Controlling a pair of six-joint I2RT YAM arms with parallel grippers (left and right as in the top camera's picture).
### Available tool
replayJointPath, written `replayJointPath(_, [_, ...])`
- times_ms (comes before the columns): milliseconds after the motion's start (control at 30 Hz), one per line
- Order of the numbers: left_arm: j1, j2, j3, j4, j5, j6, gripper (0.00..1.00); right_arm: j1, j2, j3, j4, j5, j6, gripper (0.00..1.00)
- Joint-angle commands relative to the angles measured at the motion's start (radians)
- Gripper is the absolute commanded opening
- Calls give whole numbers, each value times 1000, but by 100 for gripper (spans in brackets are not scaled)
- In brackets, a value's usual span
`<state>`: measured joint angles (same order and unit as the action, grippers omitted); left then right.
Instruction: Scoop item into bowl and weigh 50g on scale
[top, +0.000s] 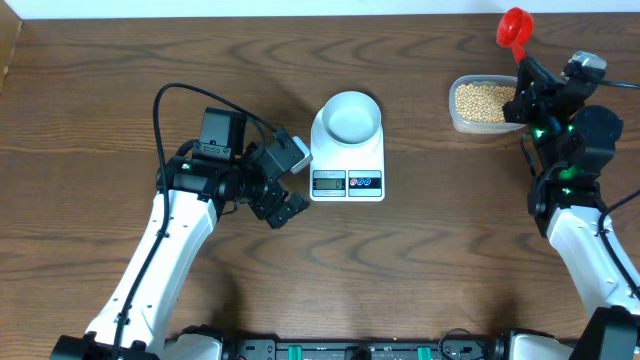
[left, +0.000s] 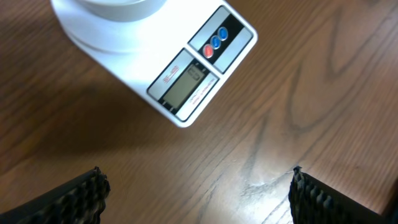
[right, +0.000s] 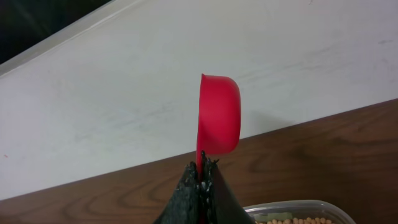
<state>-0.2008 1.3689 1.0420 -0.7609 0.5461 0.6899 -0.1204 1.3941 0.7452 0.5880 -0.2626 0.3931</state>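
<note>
Plainly, the right end effector (right: 202, 174) was clamped on the red scoop (right: 221, 115) by its handle, cup turned on edge near the clear tub (top: 455, 105) of beans (top: 482, 100). A good scoop would need the cup dipped mouth-down, then carried level. The bowl (top: 348, 115) sat on the scale (top: 347, 182). The left end effector (top: 296, 182), wide and empty, hovered beside the display, possibly crowding the approach.

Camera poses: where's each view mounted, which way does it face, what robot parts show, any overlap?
Overhead: above the table, facing straight down; left arm, right arm, scale, bowl, tub of beans, scoop.
Left wrist: on left arm, facing down at the scale; open left gripper, fingers in bottom corners.
Right wrist: on right arm, facing outward toward a white surface; shut right gripper holds the scoop.
Shared: scale, in overhead and left wrist.
</note>
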Motion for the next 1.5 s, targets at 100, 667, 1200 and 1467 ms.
replayJointPath(100, [3, 0, 23, -6, 49, 29, 95, 1, 0, 27, -1, -89, -13, 1])
replayJointPath(667, [3, 0, 23, -5, 49, 39, 95, -38, 0, 27, -61, -253, 13, 1])
replayJointPath(1200, [3, 0, 23, -5, 45, 77, 95, -38, 0, 27, -61, -253, 10, 1])
replayJointPath(1467, [3, 0, 23, -5, 45, 76, 95, -38, 0, 27, -61, -253, 6, 1])
